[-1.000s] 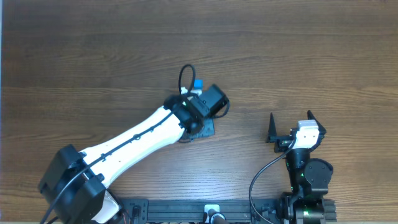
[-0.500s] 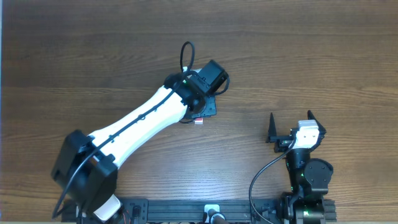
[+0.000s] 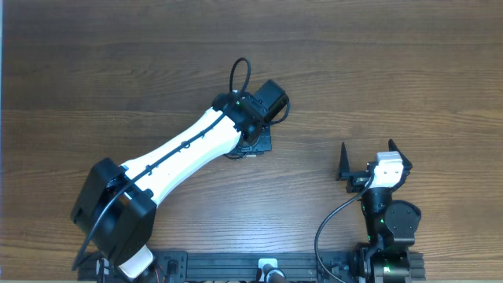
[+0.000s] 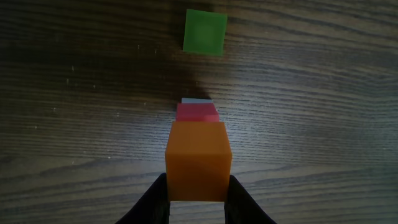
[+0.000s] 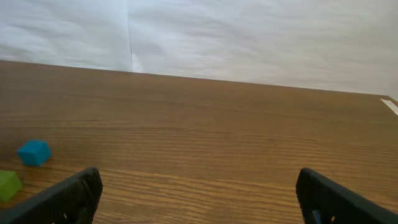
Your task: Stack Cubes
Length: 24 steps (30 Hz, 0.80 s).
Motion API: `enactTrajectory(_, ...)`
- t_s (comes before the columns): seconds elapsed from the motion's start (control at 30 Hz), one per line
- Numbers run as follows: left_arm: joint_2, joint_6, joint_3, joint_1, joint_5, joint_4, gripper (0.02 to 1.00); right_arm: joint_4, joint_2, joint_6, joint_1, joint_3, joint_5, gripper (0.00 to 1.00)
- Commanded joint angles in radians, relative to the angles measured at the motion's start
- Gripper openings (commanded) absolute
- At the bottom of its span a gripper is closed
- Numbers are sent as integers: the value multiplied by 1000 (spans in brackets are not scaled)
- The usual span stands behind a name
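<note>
My left gripper (image 4: 198,198) is shut on an orange cube (image 4: 198,158), one finger on each side. Just under the orange cube is a red cube (image 4: 198,112), and a pale edge (image 4: 196,100) shows under that. I cannot tell whether orange and red touch. A green cube (image 4: 204,31) lies flat on the wood farther off. From above, the left gripper (image 3: 255,141) sits mid-table, its wrist covering the cubes. My right gripper (image 3: 367,157) stands open near its base, holding nothing. The right wrist view has a blue cube (image 5: 33,152) and the green cube (image 5: 7,185) far from its gripper (image 5: 199,190).
The brown wooden table (image 3: 393,63) is bare at the back and on the right. A white backdrop (image 5: 249,37) rises behind the far edge. The left arm's white link (image 3: 173,161) runs diagonally across the left half.
The left arm has swung farther up the table with the orange cube, and its wrist now covers the blue cube that showed a second ago. The right arm has not moved.
</note>
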Motion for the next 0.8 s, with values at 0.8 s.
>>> enactTrajectory(0.8,33,31,21,21,41,-4,91,-3,-10,3,5,-6,10,991)
